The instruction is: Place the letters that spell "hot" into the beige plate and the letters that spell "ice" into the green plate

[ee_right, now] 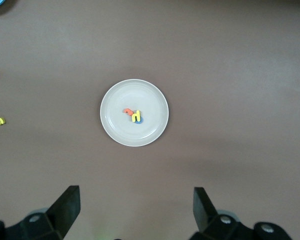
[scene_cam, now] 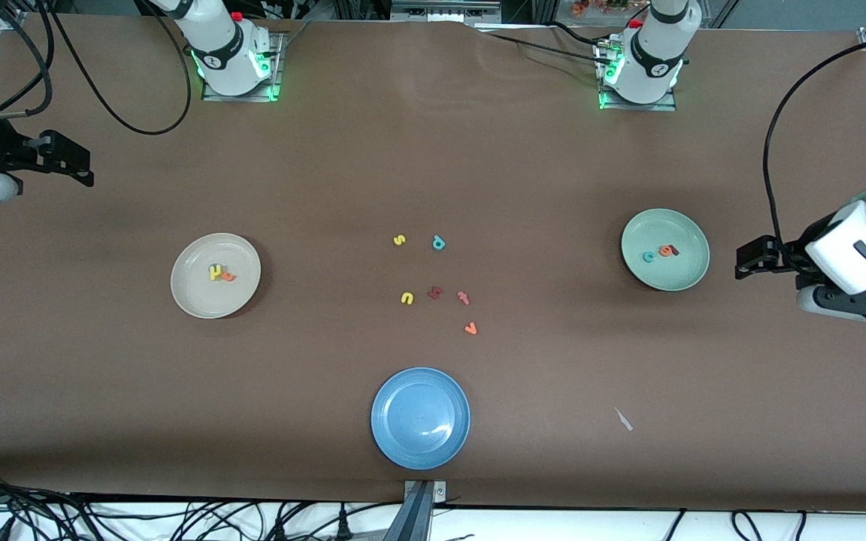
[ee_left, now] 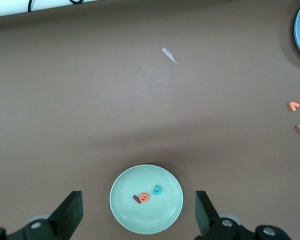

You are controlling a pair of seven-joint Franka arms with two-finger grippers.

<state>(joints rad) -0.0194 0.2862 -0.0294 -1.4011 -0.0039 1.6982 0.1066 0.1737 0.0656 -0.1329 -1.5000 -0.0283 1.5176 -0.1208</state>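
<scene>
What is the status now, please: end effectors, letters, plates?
Left end effector open, right end effector open, both empty, at table ends. Beige plate: h, t, blue letter beneath. Green plate: c, e, dark red i. Nothing in the way.

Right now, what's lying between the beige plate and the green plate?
In the front view, six loose foam letters lie on the table between the beige plate and the green plate.

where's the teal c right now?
In the green plate at the left arm's end of the table, the teal c lies beside the orange e.

beige plate (scene_cam: 194,297), green plate (scene_cam: 685,225), blue plate (scene_cam: 395,432)
</scene>
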